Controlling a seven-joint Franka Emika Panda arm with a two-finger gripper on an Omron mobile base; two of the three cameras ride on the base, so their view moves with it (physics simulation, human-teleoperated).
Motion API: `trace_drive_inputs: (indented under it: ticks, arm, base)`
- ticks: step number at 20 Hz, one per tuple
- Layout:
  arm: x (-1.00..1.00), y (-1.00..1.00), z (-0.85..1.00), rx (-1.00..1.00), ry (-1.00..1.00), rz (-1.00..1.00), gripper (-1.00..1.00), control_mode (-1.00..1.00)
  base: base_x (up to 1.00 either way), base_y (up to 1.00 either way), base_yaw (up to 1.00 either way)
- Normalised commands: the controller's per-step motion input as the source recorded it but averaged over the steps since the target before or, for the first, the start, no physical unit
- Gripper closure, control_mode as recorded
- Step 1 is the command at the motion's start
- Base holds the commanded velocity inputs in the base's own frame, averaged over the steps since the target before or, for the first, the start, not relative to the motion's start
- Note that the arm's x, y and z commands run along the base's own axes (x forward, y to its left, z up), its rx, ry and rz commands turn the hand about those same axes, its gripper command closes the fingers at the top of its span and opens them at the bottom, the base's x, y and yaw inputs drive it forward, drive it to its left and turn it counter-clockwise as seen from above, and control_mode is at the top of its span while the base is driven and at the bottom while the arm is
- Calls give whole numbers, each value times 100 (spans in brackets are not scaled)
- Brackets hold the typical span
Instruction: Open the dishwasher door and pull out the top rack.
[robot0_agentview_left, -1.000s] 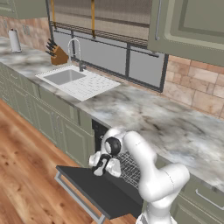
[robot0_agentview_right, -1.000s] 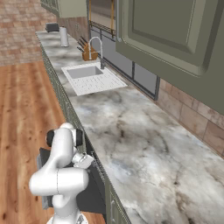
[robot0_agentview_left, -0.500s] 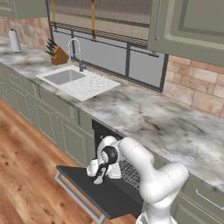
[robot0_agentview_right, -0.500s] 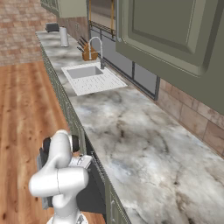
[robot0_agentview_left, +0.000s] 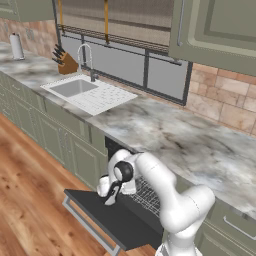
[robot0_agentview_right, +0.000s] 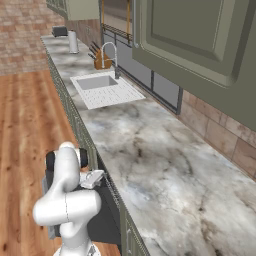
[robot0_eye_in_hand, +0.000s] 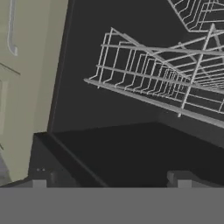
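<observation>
The dishwasher door (robot0_agentview_left: 117, 220) lies open and flat, a dark panel with its silver bar handle (robot0_agentview_left: 85, 224) at the outer edge. My gripper (robot0_agentview_left: 109, 199) hangs just above the door's inner half, near the left side of the opening, open with nothing between its fingertips (robot0_eye_in_hand: 43, 180). Ahead of it, inside the dark cavity, a wire basket with upright tines (robot0_eye_in_hand: 153, 83) spans the hand view. A second, higher wire grid, the top rack (robot0_eye_in_hand: 199, 15), shows in the top right corner. Silver rack wire (robot0_agentview_left: 149, 192) also shows behind my arm. From the right, my gripper (robot0_agentview_right: 92, 178) sits over the door's inner part.
Pale green cabinet fronts (robot0_agentview_left: 82, 160) flank the opening on the left, and one with a handle (robot0_eye_in_hand: 26, 65) is close to my hand. The marble counter (robot0_agentview_left: 165, 135) overhangs above. A sink (robot0_agentview_left: 75, 89) lies further left. Wooden floor (robot0_agentview_left: 30, 210) spreads in front of the door.
My hand has come down and slightly left, out from the cavity mouth toward the open door. The door and the racks have not moved.
</observation>
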Motion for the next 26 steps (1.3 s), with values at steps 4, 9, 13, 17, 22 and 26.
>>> trace_drive_inputs:
  ticks: [4,9,13,17,22,26]
  arm:
    - [9,-30,7,-1,22,0,-100,-100]
    - [10,-40,-15,-1,2,2,-100,-100]
    - [27,-16,-10,-10,-13,11,-100,-100]
    - [32,0,-30,-5,-32,10,-100,-100]
    - [23,0,-41,2,-34,10,-100,-100]
    - [30,0,-14,5,-26,8,-100,-100]
  base:
    - [0,0,0]
    - [0,0,0]
    - [0,0,0]
    - [0,0,0]
    - [0,0,0]
    - [0,0,0]
